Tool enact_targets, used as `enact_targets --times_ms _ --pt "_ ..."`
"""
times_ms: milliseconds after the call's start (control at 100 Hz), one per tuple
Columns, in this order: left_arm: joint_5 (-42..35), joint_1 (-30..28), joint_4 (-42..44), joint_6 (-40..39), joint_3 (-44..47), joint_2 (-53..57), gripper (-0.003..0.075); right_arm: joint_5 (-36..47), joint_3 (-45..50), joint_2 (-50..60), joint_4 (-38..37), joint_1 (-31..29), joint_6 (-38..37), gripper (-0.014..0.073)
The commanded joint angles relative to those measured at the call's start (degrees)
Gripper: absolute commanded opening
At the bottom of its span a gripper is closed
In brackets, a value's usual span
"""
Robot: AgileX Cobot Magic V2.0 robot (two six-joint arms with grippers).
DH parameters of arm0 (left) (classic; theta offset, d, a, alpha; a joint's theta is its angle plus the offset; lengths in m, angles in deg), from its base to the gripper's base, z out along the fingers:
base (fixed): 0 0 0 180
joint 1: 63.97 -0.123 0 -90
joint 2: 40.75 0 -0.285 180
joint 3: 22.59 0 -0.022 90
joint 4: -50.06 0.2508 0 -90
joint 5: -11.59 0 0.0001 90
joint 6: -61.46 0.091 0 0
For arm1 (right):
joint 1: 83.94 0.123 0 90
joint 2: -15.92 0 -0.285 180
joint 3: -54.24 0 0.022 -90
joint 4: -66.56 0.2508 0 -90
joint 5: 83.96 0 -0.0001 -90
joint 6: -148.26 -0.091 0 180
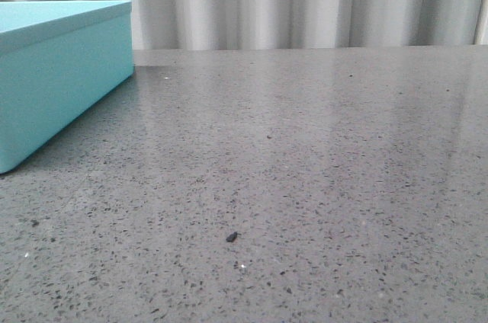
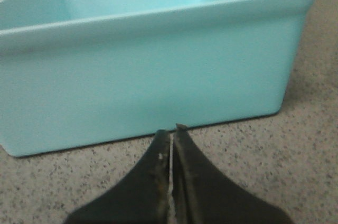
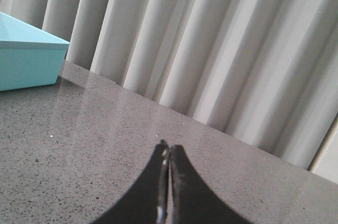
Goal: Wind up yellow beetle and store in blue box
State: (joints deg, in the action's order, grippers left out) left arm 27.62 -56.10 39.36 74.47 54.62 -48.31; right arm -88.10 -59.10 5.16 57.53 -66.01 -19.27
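Yellow beetle appears in no view, while the blue box point(image 1: 53, 79) sits open-topped at the table's point(image 1: 305, 186) left, handy for the left pincer point(image 2: 171, 129); both it and the right pincer point(image 3: 168, 147) are closed, empty.

blue box point(image 1: 53, 79): cut off by left edge, front view | box floor: hidden in all views
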Motion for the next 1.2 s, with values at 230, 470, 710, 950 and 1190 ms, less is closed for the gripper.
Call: enact_targets --times_ms 230,470,710,950,1190 --pt "0.1 -0.1 -0.5 -0.1 1.4 1.8 -0.0021 6.0 -1.0 -1.0 1.1 0.0 0.2 -0.0041" --pt "0.1 -0.1 -0.7 -0.1 1.4 1.8 -0.0021 6.4 -1.0 -1.0 3.6 0.0 0.2 -0.0041" --pt "0.1 -0.1 -0.9 -0.1 1.4 1.8 -0.0021 6.2 -1.0 -1.0 3.6 0.0 0.2 -0.0041" --pt "0.1 -0.1 -0.9 -0.1 1.4 1.8 -0.0021 6.0 -1.0 -1.0 3.6 0.0 0.2 -0.0041" --pt "0.1 -0.1 -0.9 -0.1 1.4 1.8 -0.0021 6.0 -1.0 -1.0 3.6 0.0 0.2 -0.0041"
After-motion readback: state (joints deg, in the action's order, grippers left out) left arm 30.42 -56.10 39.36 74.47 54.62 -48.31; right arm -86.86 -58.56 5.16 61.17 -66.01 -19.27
